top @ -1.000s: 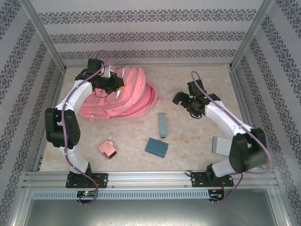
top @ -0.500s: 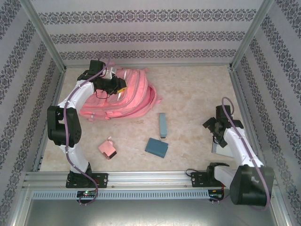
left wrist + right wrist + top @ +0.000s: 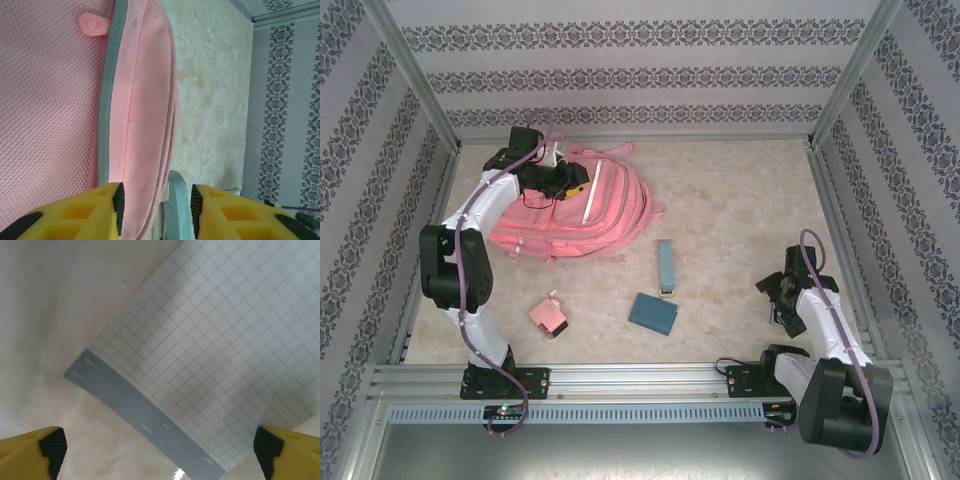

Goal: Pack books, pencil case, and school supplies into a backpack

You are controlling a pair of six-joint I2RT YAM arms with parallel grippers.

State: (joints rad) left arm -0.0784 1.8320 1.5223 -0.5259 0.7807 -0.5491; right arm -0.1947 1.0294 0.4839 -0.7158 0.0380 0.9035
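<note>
The pink backpack (image 3: 590, 210) lies at the back left, its white stripe up. My left gripper (image 3: 574, 185) sits at its top edge, open. In the left wrist view the gripper (image 3: 157, 209) has the backpack's pink edge (image 3: 142, 100) and a pale mint rounded end (image 3: 179, 197), seemingly the pencil case, beyond its pads and nothing between them. My right gripper (image 3: 782, 300) hovers wide open at the near right. From its wrist the gripper (image 3: 159, 450) looks down on the pale grey-blue flat rectangle (image 3: 215, 335), which has a grid print. The rectangle may be one of the books.
On the table in front of the backpack lie a slim light-teal bar (image 3: 665, 266), a dark-teal block (image 3: 652, 313) and a pink boxy piece (image 3: 550, 317). Metal frame rails (image 3: 640, 378) and patterned walls close in the table.
The left jaws have opened, and the backpack's raised flap has dropped flat, showing its white stripe. The right arm swung from the table's middle back to the near right, over the flat rectangle.
</note>
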